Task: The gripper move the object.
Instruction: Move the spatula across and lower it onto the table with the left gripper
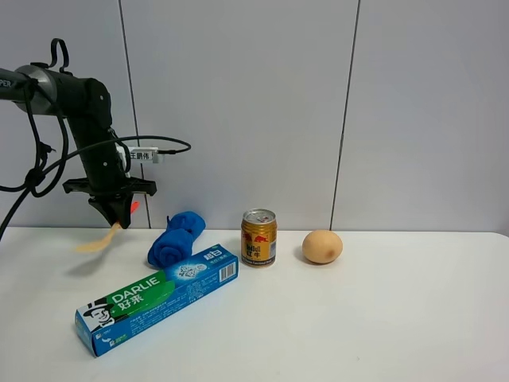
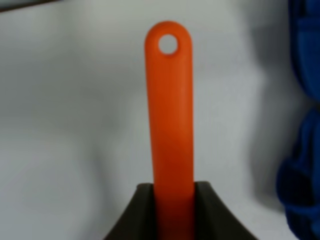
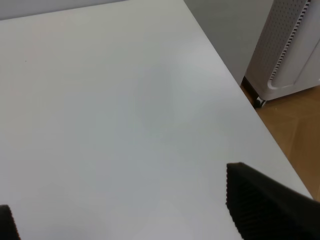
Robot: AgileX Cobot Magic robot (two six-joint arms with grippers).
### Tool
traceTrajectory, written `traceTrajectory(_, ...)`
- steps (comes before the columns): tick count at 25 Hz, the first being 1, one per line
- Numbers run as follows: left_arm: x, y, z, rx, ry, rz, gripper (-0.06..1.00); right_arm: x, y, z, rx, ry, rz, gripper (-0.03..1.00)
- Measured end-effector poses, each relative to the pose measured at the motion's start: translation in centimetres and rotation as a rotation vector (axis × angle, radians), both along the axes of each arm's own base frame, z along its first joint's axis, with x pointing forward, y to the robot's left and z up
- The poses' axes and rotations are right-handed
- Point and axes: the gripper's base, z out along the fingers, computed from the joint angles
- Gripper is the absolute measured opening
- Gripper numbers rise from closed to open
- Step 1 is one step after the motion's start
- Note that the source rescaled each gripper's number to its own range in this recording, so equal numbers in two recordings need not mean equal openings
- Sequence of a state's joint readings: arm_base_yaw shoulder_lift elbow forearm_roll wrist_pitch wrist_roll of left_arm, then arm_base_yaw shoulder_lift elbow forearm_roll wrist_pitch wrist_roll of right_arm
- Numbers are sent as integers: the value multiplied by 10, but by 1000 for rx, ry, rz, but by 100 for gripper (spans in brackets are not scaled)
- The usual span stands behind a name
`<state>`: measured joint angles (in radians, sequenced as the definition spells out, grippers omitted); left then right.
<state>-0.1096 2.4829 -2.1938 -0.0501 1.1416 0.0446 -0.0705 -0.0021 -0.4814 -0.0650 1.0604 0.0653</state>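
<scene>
My left gripper [image 1: 118,208] hangs from the black arm at the far left, a little above the white table [image 1: 398,318]. It is shut on the spoon-like utensil [image 1: 99,240], whose pale head slants down to the left and whose orange-red handle sticks out past the claw. In the left wrist view the orange handle [image 2: 169,110], with a hole at its end, is clamped between the dark fingers [image 2: 211,212] of the gripper [image 2: 173,212]. My right gripper [image 3: 125,220] is open and empty over bare table; it does not show in the exterior view.
A rolled blue cloth [image 1: 176,238] lies right of the left gripper and shows in the left wrist view [image 2: 300,165]. A Darlie toothpaste box [image 1: 159,298] lies in front. A gold can [image 1: 259,237] and a tan egg-shaped object [image 1: 322,247] stand mid-table. A white appliance [image 3: 295,50] stands beyond the table edge.
</scene>
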Motion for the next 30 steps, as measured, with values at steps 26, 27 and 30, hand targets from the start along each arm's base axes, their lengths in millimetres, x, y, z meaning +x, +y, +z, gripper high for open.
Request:
traceTrajectory(26,4,2,-50,25,53,19,3,0,0,0,0,0,0,100)
traceTrajectory(27,4,2,-50,25,52,19,7,0,0,0,0,0,0,100)
traceTrajectory(30,4,2,-50,25,52,21,26,0,0,0,0,0,0,100)
